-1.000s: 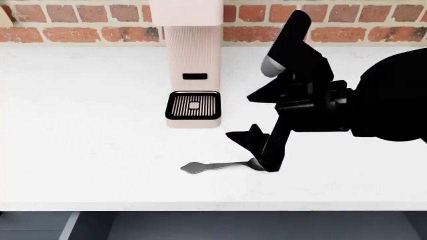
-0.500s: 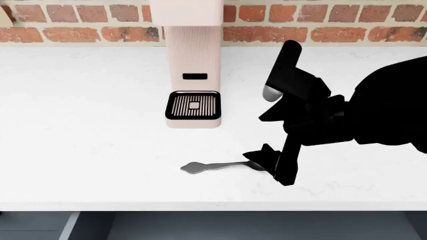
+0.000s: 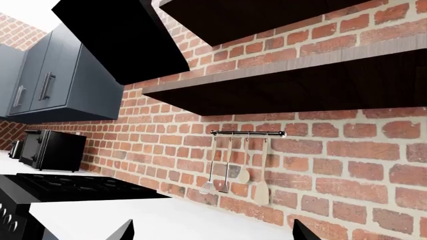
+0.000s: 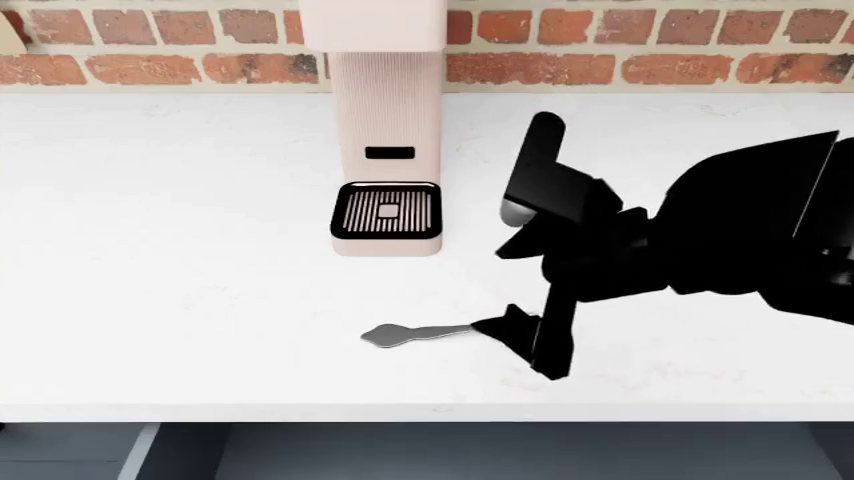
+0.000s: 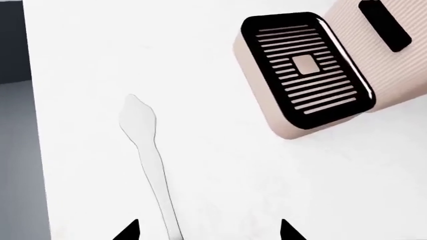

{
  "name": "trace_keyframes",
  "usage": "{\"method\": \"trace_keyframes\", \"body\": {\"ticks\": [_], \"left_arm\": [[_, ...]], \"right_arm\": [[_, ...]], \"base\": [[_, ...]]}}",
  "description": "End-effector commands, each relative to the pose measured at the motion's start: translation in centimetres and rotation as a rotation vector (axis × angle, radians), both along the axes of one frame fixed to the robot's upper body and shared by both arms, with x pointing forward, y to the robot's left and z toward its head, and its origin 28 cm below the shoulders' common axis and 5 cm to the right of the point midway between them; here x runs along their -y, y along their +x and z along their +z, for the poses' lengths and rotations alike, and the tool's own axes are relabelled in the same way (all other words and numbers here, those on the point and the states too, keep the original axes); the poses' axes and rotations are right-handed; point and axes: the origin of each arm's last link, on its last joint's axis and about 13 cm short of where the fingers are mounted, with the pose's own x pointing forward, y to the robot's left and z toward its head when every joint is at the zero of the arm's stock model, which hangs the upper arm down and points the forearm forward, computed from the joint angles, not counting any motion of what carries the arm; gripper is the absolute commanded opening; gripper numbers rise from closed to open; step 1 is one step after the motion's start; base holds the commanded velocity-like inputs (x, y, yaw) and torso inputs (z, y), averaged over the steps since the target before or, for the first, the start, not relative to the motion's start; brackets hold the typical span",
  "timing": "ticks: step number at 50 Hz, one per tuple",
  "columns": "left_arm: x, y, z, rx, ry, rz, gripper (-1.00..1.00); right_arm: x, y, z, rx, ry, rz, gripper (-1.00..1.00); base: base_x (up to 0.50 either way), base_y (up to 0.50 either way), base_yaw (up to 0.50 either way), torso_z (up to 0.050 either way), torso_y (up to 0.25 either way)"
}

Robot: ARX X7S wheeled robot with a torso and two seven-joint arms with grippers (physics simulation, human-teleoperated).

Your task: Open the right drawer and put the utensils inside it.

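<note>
**Right jaws spread over the spoon's bowl end**

Down at the lower middle of the head view, the spoon (image 4: 414, 334) lies flat on the white desk (image 4: 160, 280), its handle end toward the left of the frame and its bowl end under the right gripper (image 4: 527, 340). That gripper points downward with its jaws spread, one black fingertip just beside the bowl end and the other farther from the front edge. In the right wrist view the spoon (image 5: 150, 160) runs from mid-frame to the bottom edge, close to one of the two dark fingertips that sit well apart; whether either one touches it I cannot tell.

Above the spoon in the head view stands a pale pink coffee machine (image 4: 387, 130) with a black slatted drip tray (image 4: 387, 211), against the brick wall (image 4: 160, 45).

Along the bottom edge of the head view a dark grey strip shows below the desk front; what it belongs to is unclear.

The left gripper (image 3: 213, 234) shows only two dark tips, spread apart with nothing between, facing a brick wall with a rail of hanging utensils (image 3: 237, 167).
</note>
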Motion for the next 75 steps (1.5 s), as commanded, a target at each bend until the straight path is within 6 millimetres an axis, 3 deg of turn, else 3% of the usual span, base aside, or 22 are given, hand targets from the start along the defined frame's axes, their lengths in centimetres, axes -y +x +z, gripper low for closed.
{"method": "trace_keyframes", "body": {"ticks": [1, 35, 53, 71, 72, 75], "left_arm": [[0.0, 0.1, 0.0, -0.002, 0.001, 0.0, 1.0], [0.1, 0.0, 0.0, -0.001, 0.004, 0.0, 1.0], [0.1, 0.2, 0.0, -0.002, 0.003, -0.001, 1.0], [0.1, 0.0, 0.0, 0.002, 0.005, 0.003, 1.0], [0.1, 0.0, 0.1, 0.003, 0.004, 0.003, 1.0], [0.1, 0.0, 0.1, 0.004, 0.003, 0.004, 1.0]], "right_arm": [[-0.1, 0.6, -1.0, -0.1, 0.044, -0.023, 1.0], [0.3, 1.8, -4.1, -0.237, 0.052, -0.106, 1.0], [0.5, 3.2, -5.6, -0.424, 0.035, -0.271, 1.0], [0.1, 2.7, -6.2, -0.288, -0.053, -0.184, 1.0], [0.1, 2.7, -6.1, -0.277, -0.055, -0.181, -1.0], [0.1, 2.6, -5.9, -0.251, -0.061, -0.169, -1.0]], "base": [[0.0, 0.0, 0.0, 0.0, 0.0], [0.0, 0.0, 0.0, 0.0, 0.0], [0.0, 0.0, 0.0, 0.0, 0.0], [0.0, 0.0, 0.0, -0.001, 0.0], [0.0, 0.0, 0.0, 0.0, 0.0], [0.0, 0.0, 0.0, -0.004, 0.0]]}}
